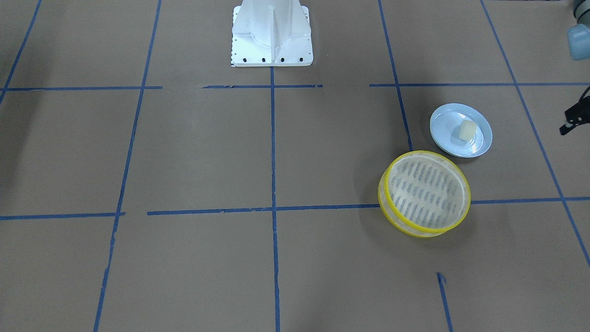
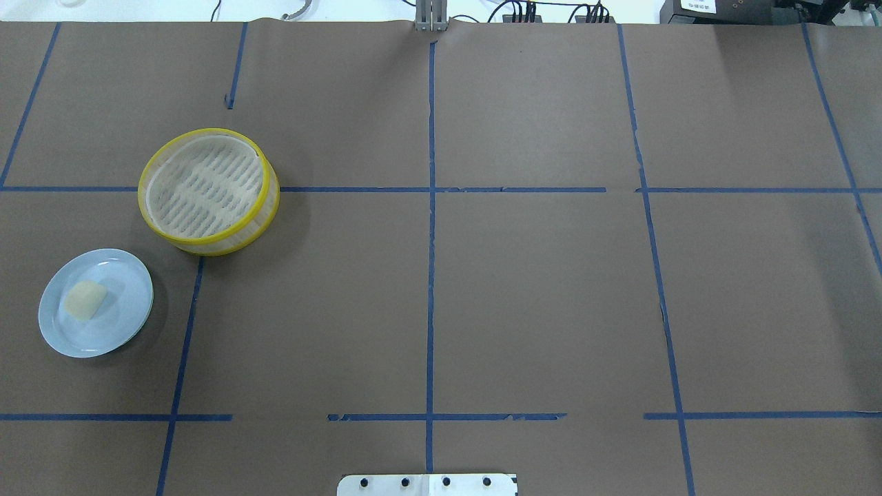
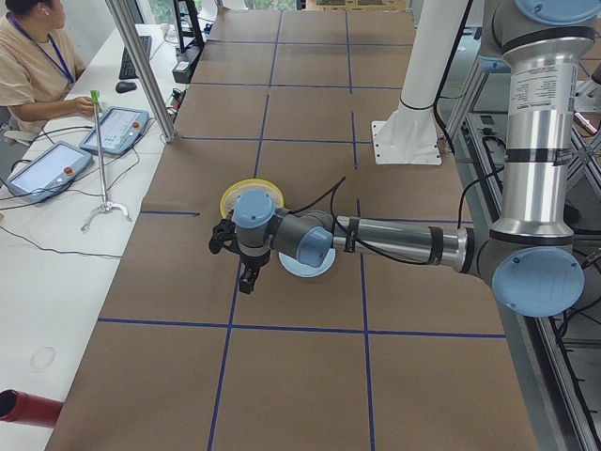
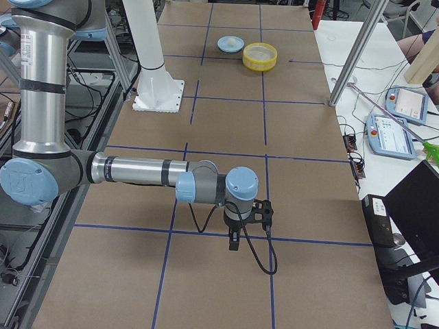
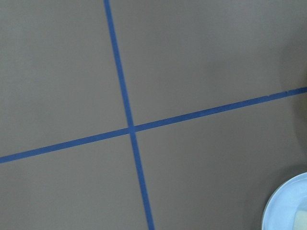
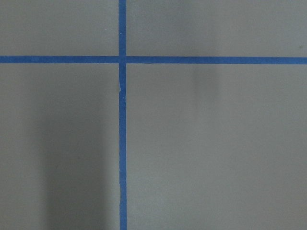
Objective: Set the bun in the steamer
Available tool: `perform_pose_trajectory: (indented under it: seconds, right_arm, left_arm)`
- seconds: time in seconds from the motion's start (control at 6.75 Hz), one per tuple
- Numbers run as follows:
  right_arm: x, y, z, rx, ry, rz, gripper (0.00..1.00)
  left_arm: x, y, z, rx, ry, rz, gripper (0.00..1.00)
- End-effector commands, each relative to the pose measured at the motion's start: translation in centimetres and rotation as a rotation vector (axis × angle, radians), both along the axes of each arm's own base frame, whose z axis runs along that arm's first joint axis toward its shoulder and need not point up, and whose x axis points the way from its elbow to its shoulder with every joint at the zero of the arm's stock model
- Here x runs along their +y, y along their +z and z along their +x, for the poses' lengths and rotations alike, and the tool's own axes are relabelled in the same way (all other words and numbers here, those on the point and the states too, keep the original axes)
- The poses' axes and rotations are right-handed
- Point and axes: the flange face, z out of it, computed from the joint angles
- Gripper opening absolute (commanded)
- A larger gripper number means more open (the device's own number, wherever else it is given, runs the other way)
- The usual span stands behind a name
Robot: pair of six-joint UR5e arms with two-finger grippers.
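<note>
The bun lies on the plate beside the steamer; left tool, right tool: both open.

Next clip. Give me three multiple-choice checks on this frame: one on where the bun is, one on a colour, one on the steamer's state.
1. Where does the small cream-white rounded bun lie?
A) in the basket
B) on the pale blue round plate
C) on the bare table

2. What colour are the rims of the round mesh-sided steamer basket?
A) red
B) green
C) yellow

3. What state is the steamer basket in?
A) empty
B) holding the bun
C) covered by a lid

Answers: 1 B, the bun sits on the plate. 2 C, both rims show yellow. 3 A, its slotted floor is bare.
</note>
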Motion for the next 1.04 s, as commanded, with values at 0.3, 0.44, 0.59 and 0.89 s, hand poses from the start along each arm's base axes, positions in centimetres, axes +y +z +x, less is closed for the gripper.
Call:
perform_pose_trajectory:
  seconds: [0.3,0.44,0.59,0.89]
  right_arm:
    - [0.0,0.0,0.0,0.000,0.000,0.000,1.00]
    - [0.0,0.0,0.0,0.000,0.000,0.000,1.00]
    - [0.0,0.0,0.0,0.000,0.000,0.000,1.00]
    - [0.0,0.0,0.0,0.000,0.000,0.000,1.00]
  left_arm:
    - [6.0,-0.6,14.0,0.020,-0.009,-0.067,1.00]
    - [6.5,-0.4,15.7,-0.013,-0.026,-0.072,1.00]
    - [7.4,-0.3,17.7,-0.038,-0.016,-0.067,0.99]
    - [8.1,-0.5,19.2,-0.048,0.012,-0.050,0.98]
